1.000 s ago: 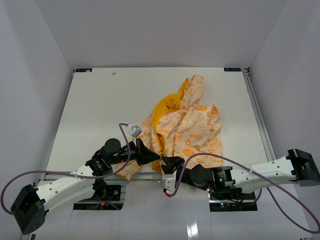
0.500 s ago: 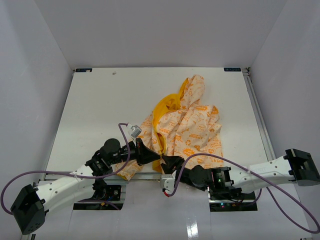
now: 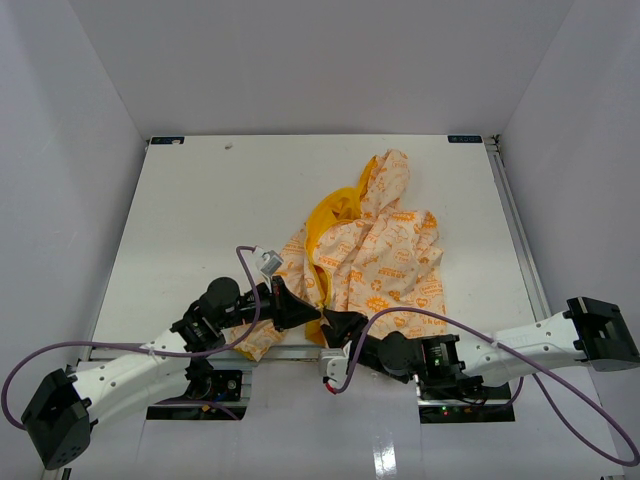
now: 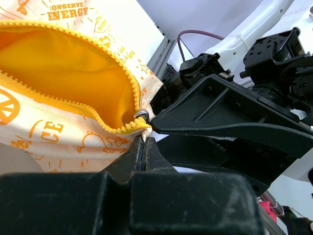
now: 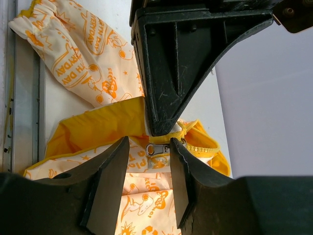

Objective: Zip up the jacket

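Up front, the cream-white, orange-printed fabric jacket lies unzipped: the left gripper pinches its yellow zipper base; the right gripper gapes around the metal slider.

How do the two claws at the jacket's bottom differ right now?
The left gripper is shut, pinching the jacket at the zipper's bottom end; the right gripper is open, its fingers either side of the zipper pull. Both are black and meet at the near hem.
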You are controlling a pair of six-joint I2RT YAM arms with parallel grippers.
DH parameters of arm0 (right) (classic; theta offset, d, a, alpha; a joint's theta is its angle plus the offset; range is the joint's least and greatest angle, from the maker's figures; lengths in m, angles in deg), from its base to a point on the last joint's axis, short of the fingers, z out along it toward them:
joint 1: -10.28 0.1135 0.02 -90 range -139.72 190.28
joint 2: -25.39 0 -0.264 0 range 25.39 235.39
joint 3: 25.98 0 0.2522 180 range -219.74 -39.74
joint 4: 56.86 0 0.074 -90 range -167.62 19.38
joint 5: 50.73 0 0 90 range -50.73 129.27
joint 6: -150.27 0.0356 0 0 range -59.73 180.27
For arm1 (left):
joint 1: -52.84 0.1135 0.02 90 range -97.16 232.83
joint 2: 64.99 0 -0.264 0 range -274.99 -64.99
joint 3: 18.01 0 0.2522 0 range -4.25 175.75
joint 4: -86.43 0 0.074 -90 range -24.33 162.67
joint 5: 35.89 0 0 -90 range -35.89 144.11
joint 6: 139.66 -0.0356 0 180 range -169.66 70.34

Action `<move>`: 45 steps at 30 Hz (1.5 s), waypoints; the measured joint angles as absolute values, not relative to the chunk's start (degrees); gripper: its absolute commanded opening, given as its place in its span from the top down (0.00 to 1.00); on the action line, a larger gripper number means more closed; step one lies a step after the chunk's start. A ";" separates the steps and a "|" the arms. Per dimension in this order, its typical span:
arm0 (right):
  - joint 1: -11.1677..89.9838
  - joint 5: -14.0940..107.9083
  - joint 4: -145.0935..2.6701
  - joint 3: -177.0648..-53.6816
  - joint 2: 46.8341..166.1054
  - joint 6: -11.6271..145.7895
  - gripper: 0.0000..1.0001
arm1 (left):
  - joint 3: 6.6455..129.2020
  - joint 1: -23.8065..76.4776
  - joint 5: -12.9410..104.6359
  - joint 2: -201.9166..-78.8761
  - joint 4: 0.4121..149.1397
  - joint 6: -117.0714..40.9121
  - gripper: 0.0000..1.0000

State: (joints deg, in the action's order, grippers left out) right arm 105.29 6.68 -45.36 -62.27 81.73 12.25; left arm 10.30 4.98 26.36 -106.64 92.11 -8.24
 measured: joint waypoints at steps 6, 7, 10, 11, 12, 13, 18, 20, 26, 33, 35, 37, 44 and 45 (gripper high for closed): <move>105.30 5.85 -43.42 -61.59 82.62 11.47 0.62 | 10.01 5.08 26.15 -106.53 92.48 -8.21 1.00; 105.30 5.72 -43.29 -61.55 82.73 11.35 0.63 | 9.95 5.09 26.11 -106.53 92.52 -8.21 1.00; 105.30 5.37 -42.88 -61.43 82.77 11.12 0.67 | 9.60 5.11 25.96 -106.47 92.73 -8.17 1.00; 105.30 5.30 -42.75 -61.39 82.77 11.07 0.69 | 9.54 5.11 25.92 -106.44 92.78 -8.15 1.00; 105.30 5.25 -42.59 -61.37 82.77 11.01 0.71 | 9.51 5.11 25.88 -106.40 92.83 -8.12 1.00; 105.32 5.12 -42.44 -61.37 82.77 10.94 0.73 | 9.51 5.11 25.84 -106.40 92.87 -8.10 1.00; 105.57 4.73 -42.15 -61.30 82.77 10.70 0.83 | 9.51 5.13 25.86 -106.33 93.58 -8.05 1.00; 105.57 4.51 -42.13 -61.28 82.75 10.75 0.86 | 9.49 5.17 25.94 -106.29 93.79 -8.05 1.00; 105.61 3.26 -42.15 -61.26 82.77 10.71 0.88 | 9.49 5.37 26.25 -105.99 94.11 -8.05 1.00; 105.61 1.73 -42.13 -61.26 82.73 10.70 0.84 | 9.49 5.37 26.21 -105.87 94.15 -8.05 1.00; 105.61 1.47 -42.13 -61.26 82.59 10.71 0.80 | 9.49 5.37 26.23 -105.87 94.16 -8.05 1.00; 105.62 1.19 -42.10 -61.26 82.39 10.73 0.76 | 9.49 5.37 26.23 -105.87 94.24 -8.05 1.00; 105.68 0.09 -41.10 -60.44 81.56 10.51 0.76 | 9.49 5.37 26.17 -106.61 94.98 -8.05 1.00; 105.68 -0.16 -40.81 -60.20 81.37 10.39 0.76 | 9.50 5.37 26.07 -106.75 94.98 -8.05 1.00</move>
